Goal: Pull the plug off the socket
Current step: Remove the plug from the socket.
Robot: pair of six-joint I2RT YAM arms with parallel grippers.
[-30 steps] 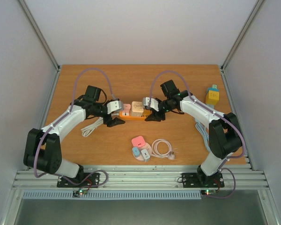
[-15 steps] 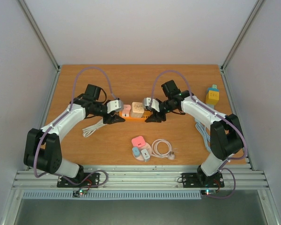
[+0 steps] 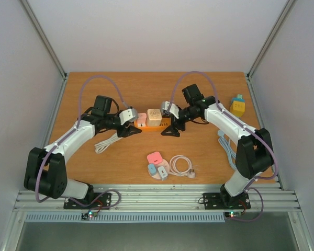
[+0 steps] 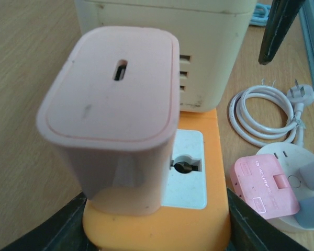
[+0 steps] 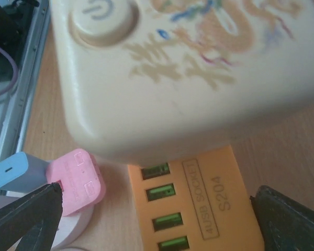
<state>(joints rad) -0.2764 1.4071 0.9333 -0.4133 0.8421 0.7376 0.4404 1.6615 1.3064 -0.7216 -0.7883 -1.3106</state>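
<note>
The left gripper (image 4: 157, 232) grips one end of the orange strip (image 4: 215, 172), a finger (image 4: 57, 230) pressed against each long side. The pink plug (image 4: 112, 89) stands plugged in just ahead of those fingers, and the cream plug (image 4: 214, 52) sits on the strip right behind it. At the strip's other end the right gripper (image 5: 157, 219) stands wide open, its fingers (image 5: 26, 219) well apart on either side of the USB ports, touching neither the strip nor the cream plug just ahead of them.
</note>
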